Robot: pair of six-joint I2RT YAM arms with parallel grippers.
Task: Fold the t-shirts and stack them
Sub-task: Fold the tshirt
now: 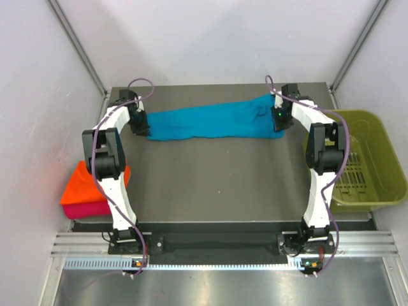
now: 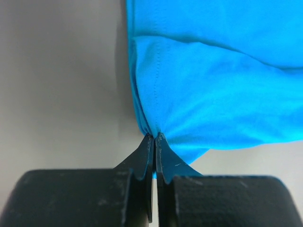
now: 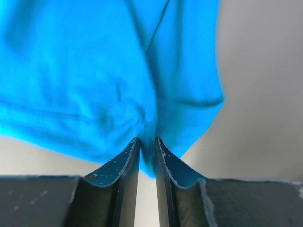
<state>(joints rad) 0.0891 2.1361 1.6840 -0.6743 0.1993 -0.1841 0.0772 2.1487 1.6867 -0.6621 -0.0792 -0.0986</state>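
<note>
top external: teal t-shirt point(image 1: 210, 122) (soft, long band)

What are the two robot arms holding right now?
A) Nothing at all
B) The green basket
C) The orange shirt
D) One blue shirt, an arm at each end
D: the left fingers are pinched shut and the right fingers are still slightly open, each on an opposite end of the blue shirt, which stretches across the far side of the table between them.
</note>
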